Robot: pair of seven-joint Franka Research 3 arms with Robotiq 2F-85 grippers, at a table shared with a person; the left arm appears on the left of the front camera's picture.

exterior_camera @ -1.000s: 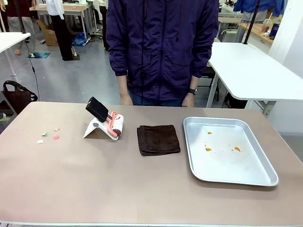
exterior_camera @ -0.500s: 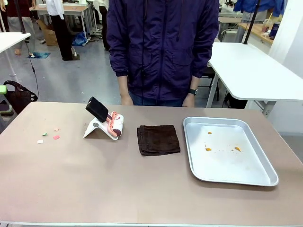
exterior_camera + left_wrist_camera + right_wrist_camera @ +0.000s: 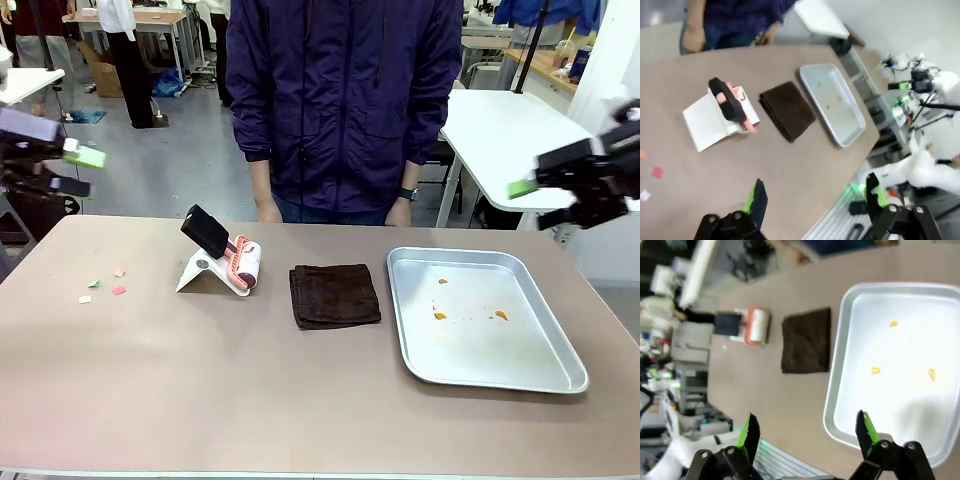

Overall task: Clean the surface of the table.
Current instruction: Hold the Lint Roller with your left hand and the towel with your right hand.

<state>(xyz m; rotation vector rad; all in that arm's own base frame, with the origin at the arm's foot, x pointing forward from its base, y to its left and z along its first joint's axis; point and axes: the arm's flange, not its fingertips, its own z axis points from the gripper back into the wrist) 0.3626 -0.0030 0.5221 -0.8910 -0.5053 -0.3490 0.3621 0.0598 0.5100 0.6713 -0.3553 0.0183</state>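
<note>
**Both arms arrive over an uncleaned table**

A workshop with white tables lies behind the taupe-brown table (image 3: 300,400), which spans the foreground. A person (image 3: 345,100) stands at its far edge. Since a moment ago the left gripper (image 3: 78,172) has appeared above the left edge and the right gripper (image 3: 545,200) above the right edge. Both have fingers spread wide and hold nothing. Paper scraps (image 3: 119,291) lie near the left edge. A lint roller (image 3: 240,262) and a folded brown cloth (image 3: 334,295) sit toward the far edge, and a metal tray (image 3: 480,350) with orange crumbs (image 3: 440,315) sits at the right. Cleaning looks about to begin.
</note>
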